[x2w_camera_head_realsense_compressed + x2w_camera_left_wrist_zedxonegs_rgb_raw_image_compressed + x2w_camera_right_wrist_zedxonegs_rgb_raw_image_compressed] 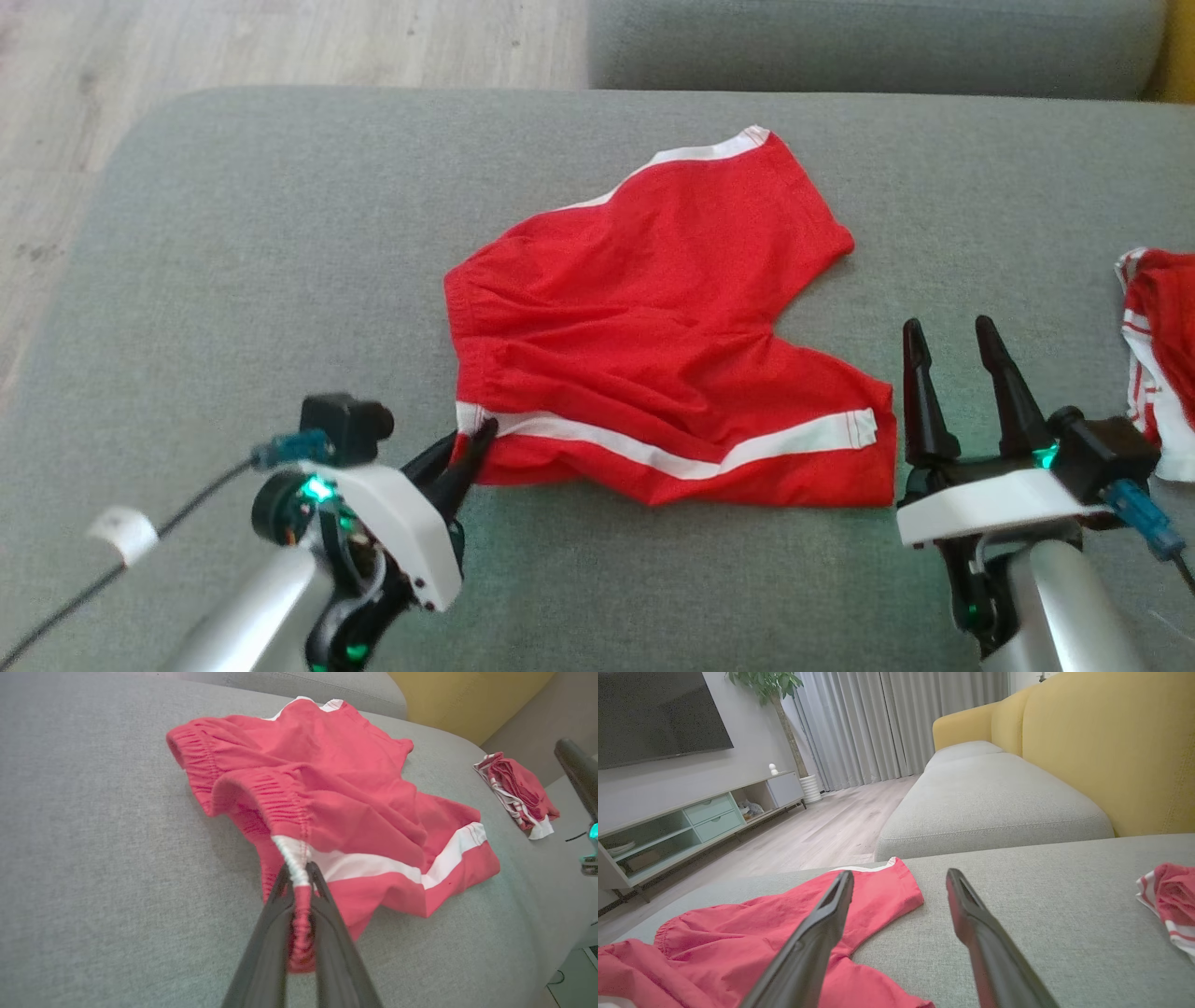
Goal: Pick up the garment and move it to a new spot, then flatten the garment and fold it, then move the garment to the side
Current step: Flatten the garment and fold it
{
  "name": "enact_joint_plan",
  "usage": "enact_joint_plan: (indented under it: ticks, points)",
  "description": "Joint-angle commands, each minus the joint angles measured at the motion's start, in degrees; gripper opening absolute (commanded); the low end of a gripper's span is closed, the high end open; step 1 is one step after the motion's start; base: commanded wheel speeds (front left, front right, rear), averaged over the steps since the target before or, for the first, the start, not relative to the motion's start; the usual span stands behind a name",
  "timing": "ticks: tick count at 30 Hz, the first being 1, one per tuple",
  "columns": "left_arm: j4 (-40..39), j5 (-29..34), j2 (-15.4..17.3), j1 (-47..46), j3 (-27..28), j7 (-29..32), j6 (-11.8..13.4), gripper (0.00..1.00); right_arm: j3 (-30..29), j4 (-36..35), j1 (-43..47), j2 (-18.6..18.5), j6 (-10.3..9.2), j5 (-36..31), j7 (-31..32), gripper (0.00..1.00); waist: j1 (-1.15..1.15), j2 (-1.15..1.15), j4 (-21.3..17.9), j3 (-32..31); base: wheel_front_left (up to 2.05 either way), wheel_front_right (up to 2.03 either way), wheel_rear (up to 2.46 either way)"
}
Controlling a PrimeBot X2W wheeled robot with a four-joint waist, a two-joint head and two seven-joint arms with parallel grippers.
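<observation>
The garment (653,317) is a pair of red shorts with white stripes, lying spread and wrinkled in the middle of the grey sofa cushion (233,233). My left gripper (476,434) sits at the shorts' near left corner. In the left wrist view my left gripper (299,868) pinches the elastic waistband of the garment (350,798), with fabric bunched between the two fingers. My right gripper (943,331) stands open just right of the near leg hem, nothing between its fingers. In the right wrist view my right gripper (899,882) hovers over bare cushion with the garment (738,933) to its left.
A second red-and-white garment (1162,345) lies bunched at the cushion's right edge, close to my right arm. Another grey cushion (994,798) and the yellow backrest (1111,742) lie beyond. Wooden floor (187,47) borders the sofa's left and far sides.
</observation>
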Motion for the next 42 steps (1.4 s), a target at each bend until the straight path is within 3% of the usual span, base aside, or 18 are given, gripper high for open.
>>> enact_joint_plan:
  ticks: [1, 11, 19, 28, 42]
  points:
    - [-1.0, 0.8, 0.7, -1.9, 2.3, -1.5, 0.3, 1.0, 1.1, -1.4, -0.1, -0.1, -0.04, -0.6, -0.6, 1.0, 0.01, 0.0, 0.2, -0.3, 0.0, 0.0, 0.0]
    - [1.0, 6.1, -0.6, -1.0, 5.3, -17.4, 3.1, 1.0, 1.8, -1.9, 1.2, -0.1, -0.04, -1.4, -0.6, 1.0, 0.01, 0.0, -0.1, -2.4, 0.0, 0.0, 0.0]
    - [1.6, 10.1, -1.8, 4.2, 7.4, -27.2, 9.9, 1.0, 5.0, 3.8, 2.7, -0.1, -0.04, -0.6, 0.0, 1.0, 0.01, 0.0, -1.2, -1.8, 0.0, 0.0, 0.0]
    - [3.5, 10.9, -4.3, 3.5, 6.8, -29.0, 9.6, 1.0, 6.3, 8.5, 0.1, -0.1, -0.04, 0.0, 3.8, 1.0, 0.01, 0.0, -0.9, 0.1, 0.0, 0.0, 0.0]
    - [5.6, 11.3, -5.2, 1.7, 7.6, -29.9, 8.7, 1.0, 10.1, 11.0, -3.3, -2.0, -0.04, 4.0, 7.2, 1.0, 0.01, 0.0, -0.5, 1.5, 0.0, 0.0, 0.0]
